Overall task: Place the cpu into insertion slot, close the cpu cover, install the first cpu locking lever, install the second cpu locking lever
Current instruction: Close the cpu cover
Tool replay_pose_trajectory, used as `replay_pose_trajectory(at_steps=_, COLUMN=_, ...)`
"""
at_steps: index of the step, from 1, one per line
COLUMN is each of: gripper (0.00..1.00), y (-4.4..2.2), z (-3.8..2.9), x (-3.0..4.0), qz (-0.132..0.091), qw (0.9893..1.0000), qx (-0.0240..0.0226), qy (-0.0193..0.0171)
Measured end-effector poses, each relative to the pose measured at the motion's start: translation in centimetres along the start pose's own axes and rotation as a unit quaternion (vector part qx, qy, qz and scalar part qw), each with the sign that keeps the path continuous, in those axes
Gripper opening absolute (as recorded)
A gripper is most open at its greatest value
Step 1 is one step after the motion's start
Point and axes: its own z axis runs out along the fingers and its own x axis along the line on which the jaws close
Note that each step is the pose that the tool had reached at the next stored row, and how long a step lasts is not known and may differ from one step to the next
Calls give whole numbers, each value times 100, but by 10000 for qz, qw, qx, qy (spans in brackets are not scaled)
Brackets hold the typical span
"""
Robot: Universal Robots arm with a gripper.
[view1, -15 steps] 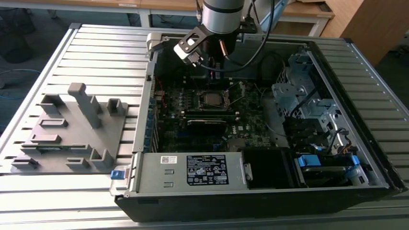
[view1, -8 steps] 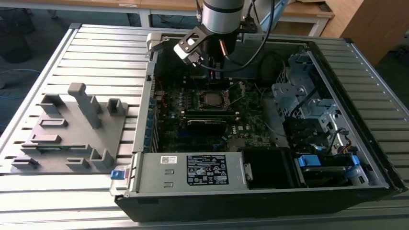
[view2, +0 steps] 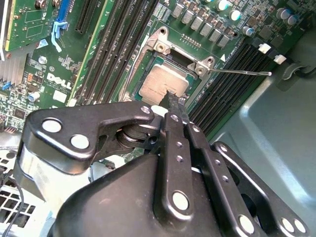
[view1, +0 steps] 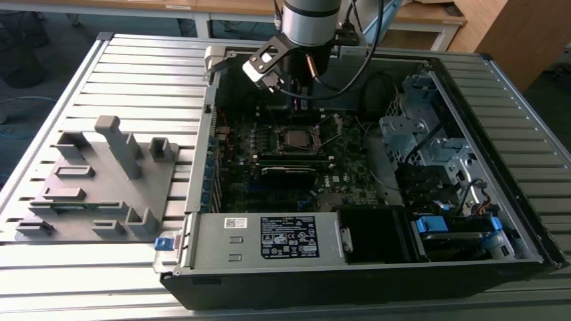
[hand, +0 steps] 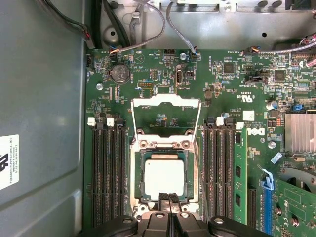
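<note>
The cpu (hand: 164,177), a small flat square chip with a pale grey-brown face, lay flat inside the insertion slot (hand: 191,173). That slot was a square socket with a silvery metal rim on the dark green board. A thin dark gap ran all round the chip, between its edges and the rim.

The black gripper (hand: 168,198) had its two fingers pressed tight together, with nothing held between them. In both wrist views its tip (view2: 172,101) sat right at one edge of the slot, at the edge of the cpu (view2: 163,81).

The cpu cover (hand: 165,100), a thin silvery metal frame with a square hole, was swung open. It lay past the side of the slot away from the gripper, so the room over the chip was open.

One thin silvery rod (view2: 242,72) stuck out sideways from a corner of the slot. Long black memory strips (hand: 111,173) stood in two groups, one on each side of the slot, close to its rim.

In the exterior view the silver robot arm (view1: 308,20) reached down into the open black computer case (view1: 357,287), over the slot (view1: 295,139). The case walls stood well apart from the slot.

I counted one chip, one slot, one cover, one gripper and two fingers.
</note>
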Motion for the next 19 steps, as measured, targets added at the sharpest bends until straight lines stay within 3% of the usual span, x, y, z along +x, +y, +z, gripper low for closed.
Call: replay_pose_trajectory(at_steps=19, gripper=10, y=1, z=-49, x=2, qz=0, qw=10000, qx=-1, qy=2)
